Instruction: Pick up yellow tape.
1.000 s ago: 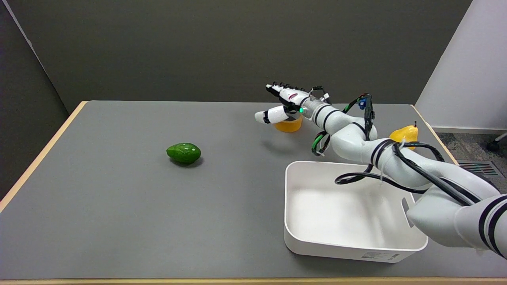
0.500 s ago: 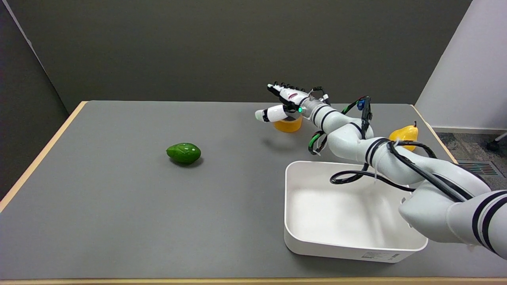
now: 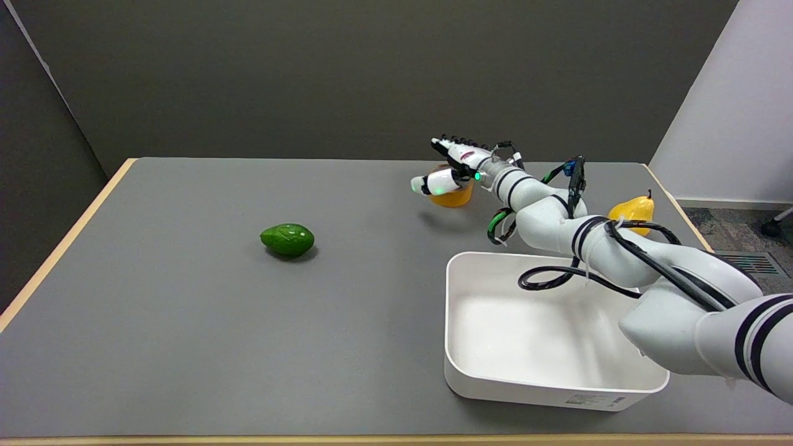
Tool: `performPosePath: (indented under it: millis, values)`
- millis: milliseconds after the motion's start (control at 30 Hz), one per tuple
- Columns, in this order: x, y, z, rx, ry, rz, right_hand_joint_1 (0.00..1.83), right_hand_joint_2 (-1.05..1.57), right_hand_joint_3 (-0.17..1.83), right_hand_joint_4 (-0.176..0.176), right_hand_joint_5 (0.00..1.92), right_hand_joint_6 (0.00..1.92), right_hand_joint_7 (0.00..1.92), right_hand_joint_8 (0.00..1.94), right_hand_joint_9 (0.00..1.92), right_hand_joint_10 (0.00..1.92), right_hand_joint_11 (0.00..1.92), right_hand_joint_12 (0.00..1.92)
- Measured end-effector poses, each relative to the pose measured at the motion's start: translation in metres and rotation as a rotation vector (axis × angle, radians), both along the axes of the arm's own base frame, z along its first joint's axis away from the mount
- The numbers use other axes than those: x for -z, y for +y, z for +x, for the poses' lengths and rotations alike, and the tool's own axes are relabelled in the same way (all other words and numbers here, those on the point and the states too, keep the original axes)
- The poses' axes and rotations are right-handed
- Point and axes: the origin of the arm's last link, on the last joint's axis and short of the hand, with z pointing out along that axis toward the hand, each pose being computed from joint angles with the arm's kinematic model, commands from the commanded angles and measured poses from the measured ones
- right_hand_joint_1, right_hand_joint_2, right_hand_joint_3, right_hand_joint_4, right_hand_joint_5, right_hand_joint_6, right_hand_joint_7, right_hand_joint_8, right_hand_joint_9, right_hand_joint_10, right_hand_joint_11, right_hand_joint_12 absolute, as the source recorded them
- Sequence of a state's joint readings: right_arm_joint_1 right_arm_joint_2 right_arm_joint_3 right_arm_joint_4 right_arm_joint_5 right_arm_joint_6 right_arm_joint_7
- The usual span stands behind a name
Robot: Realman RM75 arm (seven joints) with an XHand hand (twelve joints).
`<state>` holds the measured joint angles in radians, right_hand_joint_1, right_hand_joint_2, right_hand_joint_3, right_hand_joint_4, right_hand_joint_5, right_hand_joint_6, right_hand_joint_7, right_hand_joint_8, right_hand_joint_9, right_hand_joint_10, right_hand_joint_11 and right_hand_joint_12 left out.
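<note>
Head view, upper centre of frame — we note the right hand [image 3: 456, 166] over the yellow tape [image 3: 451, 197], fingers [image 3: 437, 183] spread apart, holding nothing.

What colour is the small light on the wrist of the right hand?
Green. The light glows just behind the right hand, seen in the head view.

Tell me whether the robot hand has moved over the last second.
Yes. The robot hand shifted slightly right and down toward the tape, judged against the table's far edge.

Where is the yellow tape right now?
In the head view, the yellow tape sits far back, right of centre, under the open right hand.
</note>
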<state>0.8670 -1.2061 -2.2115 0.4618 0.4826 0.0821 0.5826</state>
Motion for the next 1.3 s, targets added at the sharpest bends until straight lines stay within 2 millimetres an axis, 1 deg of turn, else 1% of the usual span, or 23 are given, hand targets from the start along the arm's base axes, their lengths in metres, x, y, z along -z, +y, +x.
performPosePath:
  millis: [333,400,467,567,600,633,667,700,767,833,900,967,1033,1100,1200,1233,1267,1300]
  values:
    - [-0.016,0.007,-0.016,0.049,0.023,-0.041,0.43,0.54,0.82,-0.004,0.0,0.04,0.0,0.0,0.0,0.0,0.0,0.0]
    - [-0.017,0.008,-0.018,0.052,0.026,-0.045,0.45,0.57,0.83,-0.001,0.0,0.03,0.0,0.0,0.0,0.0,0.0,0.05]
    - [-0.018,0.008,-0.019,0.054,0.027,-0.047,0.49,0.54,0.89,0.003,0.0,0.03,0.0,0.01,0.0,0.06,0.0,0.21]
    - [-0.019,0.008,-0.019,0.054,0.03,-0.047,0.52,0.56,0.91,-0.001,0.0,0.03,0.0,0.16,0.0,0.29,0.0,0.64]
    - [-0.018,0.008,-0.019,0.053,0.03,-0.047,0.56,0.59,0.95,0.001,0.0,0.02,0.04,0.14,0.0,0.35,0.0,0.72]
    - [-0.018,0.008,-0.019,0.052,0.031,-0.046,0.59,0.6,0.98,0.002,0.0,0.03,0.06,0.16,0.01,0.42,0.01,0.8]
    - [-0.018,0.008,-0.019,0.052,0.031,-0.045,0.59,0.6,0.98,0.003,0.0,0.07,0.07,0.24,0.05,0.52,0.02,0.89]
    - [-0.017,0.008,-0.018,0.05,0.032,-0.043,0.61,0.6,0.97,0.003,0.0,0.1,0.1,0.3,0.09,0.6,0.04,0.97]
    - [-0.016,0.008,-0.017,0.045,0.032,-0.039,0.69,0.64,0.97,0.003,0.0,0.17,0.2,0.32,0.19,0.64,0.1,1.09]
    - [-0.015,0.008,-0.017,0.043,0.033,-0.034,0.79,0.68,0.95,0.007,0.06,0.26,0.32,0.38,0.31,0.75,0.22,1.3]
    - [-0.013,0.008,-0.017,0.037,0.033,-0.029,0.77,0.7,1.0,0.012,0.1,0.32,0.37,0.5,0.37,0.8,0.29,1.37]
    - [-0.012,0.008,-0.017,0.032,0.032,-0.024,0.87,0.73,0.93,0.009,0.16,0.37,0.45,0.61,0.44,0.95,0.33,1.55]
    - [-0.011,0.008,-0.016,0.028,0.032,-0.02,0.9,0.75,0.91,0.007,0.2,0.41,0.49,0.71,0.48,1.02,0.31,1.66]
    - [-0.01,0.008,-0.016,0.024,0.032,-0.016,0.93,0.78,0.89,0.006,0.25,0.58,0.54,0.86,0.53,1.1,0.24,1.76]
    - [-0.008,0.008,-0.016,0.017,0.03,-0.01,0.97,0.8,0.87,0.007,0.3,0.97,0.57,1.12,0.6,1.22,0.19,1.87]
    - [-0.007,0.008,-0.016,0.015,0.03,-0.009,0.98,0.8,0.87,0.008,0.3,1.0,0.58,1.14,0.61,1.23,0.18,1.88]
    - [-0.007,0.009,-0.016,0.013,0.029,-0.007,1.0,0.88,0.75,-0.017,0.34,1.1,0.58,1.23,0.62,1.25,0.18,1.9]
    - [-0.006,0.009,-0.016,0.012,0.029,-0.005,1.07,1.13,0.34,-0.101,0.45,1.37,0.58,1.45,0.66,1.26,0.2,1.91]
